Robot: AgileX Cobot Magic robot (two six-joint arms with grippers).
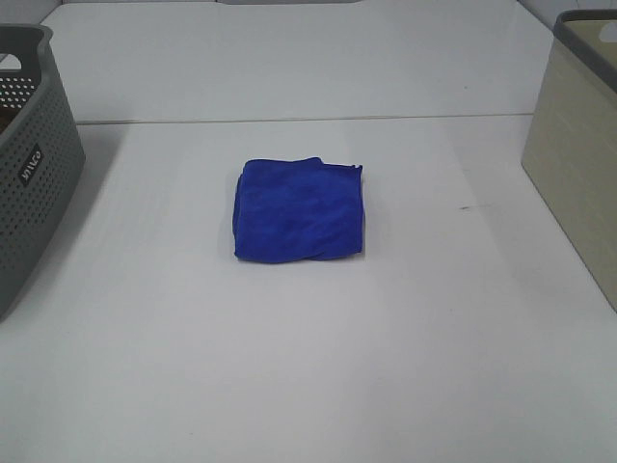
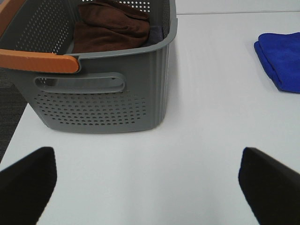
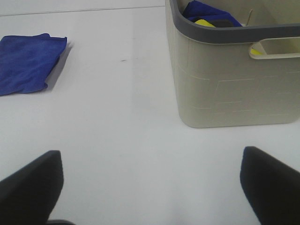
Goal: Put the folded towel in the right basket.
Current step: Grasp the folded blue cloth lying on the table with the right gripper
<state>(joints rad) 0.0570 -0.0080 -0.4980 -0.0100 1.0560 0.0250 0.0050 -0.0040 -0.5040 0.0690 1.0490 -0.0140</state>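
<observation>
From the high camera, the folded blue towel (image 1: 299, 209) lies flat on the white table (image 1: 308, 386). It is well apart from the beige basket (image 1: 578, 164), about midway between it and the grey basket (image 1: 29, 164) on the left. No gripper shows here.

In the left wrist view, the left gripper (image 2: 147, 187) is wide open with nothing between its fingers. It is far from the beige basket, near the grey basket (image 2: 103, 93), which holds a brown cloth (image 2: 110, 26).

In the right wrist view, the right gripper (image 3: 150, 187) is wide open too, and empty. It is near the beige basket (image 3: 229, 79), and the towel (image 3: 28, 63) is farther off.

The towel looks soft, light and floppy. It will not break, but I think it could fall open if only the top layer is pinched. A good hold would be the thick folded edge, with all the layers squeezed together.
</observation>
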